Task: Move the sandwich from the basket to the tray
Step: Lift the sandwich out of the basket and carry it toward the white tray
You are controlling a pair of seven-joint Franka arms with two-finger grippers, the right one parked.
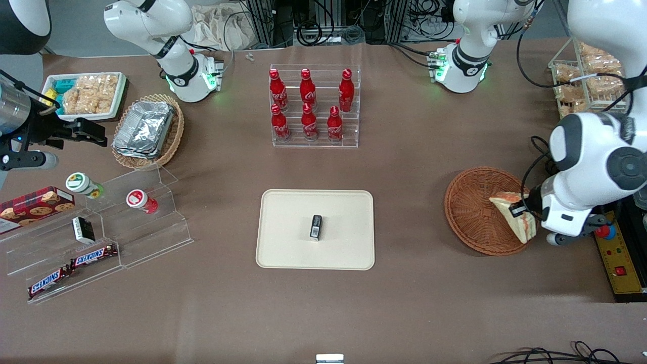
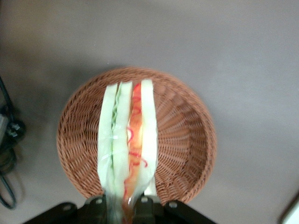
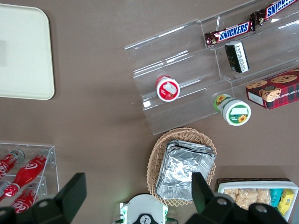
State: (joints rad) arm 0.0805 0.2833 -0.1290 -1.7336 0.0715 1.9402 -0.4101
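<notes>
Pincer (image 2: 122, 205) clamping sandwich (image 2: 127, 144), above basket (image 2: 187, 140)

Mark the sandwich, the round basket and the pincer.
sandwich (image 2: 127, 140), left wrist view, on the cut side's filling.
basket (image 1: 467, 210), front view, on the bare woven floor.
pincer (image 2: 122, 204), left wrist view, between its fingertips, shut on the sandwich above the basket.

I see even overhead light across the desk (image 1: 404, 202), with soft shadows and glare on the foil containers (image 1: 144, 129). In my left wrist view the sandwich (image 2: 127, 149) blurs nearest the tool (image 2: 122, 207).
</notes>
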